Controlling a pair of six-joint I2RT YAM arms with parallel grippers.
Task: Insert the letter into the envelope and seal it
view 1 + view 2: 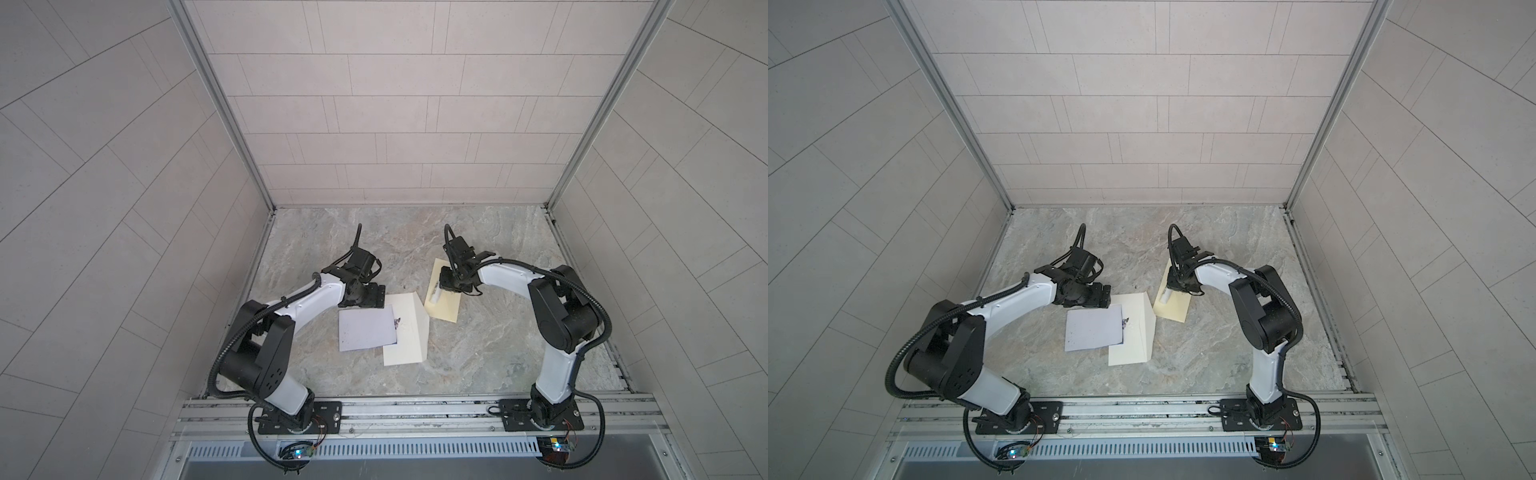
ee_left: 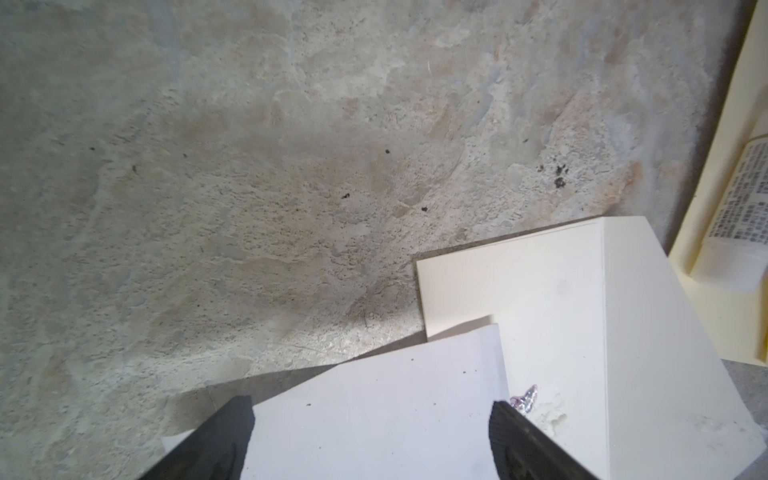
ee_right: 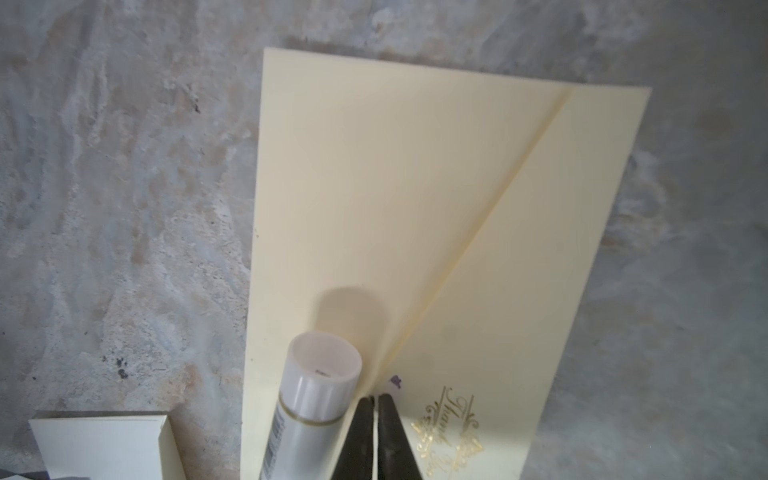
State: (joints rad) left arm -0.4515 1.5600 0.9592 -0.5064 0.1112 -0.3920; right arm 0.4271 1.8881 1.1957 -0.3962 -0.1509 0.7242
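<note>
Left claw [image 2: 370, 409] gapes over the letter [image 2: 399, 370], seemingly ready to grasp it; right claw [image 3: 376, 402] is clenched beside the glue stick [image 3: 313, 395].

Overhead stereo pair; wrists near table [image 2: 249, 166]

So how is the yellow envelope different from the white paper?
The yellow envelope has gold lettering and a diagonal flap, while the white paper is plain. A glue stick lies on the yellow envelope, whereas the white paper itself lies partly on a cream card. Both lie flat on the table.
</note>
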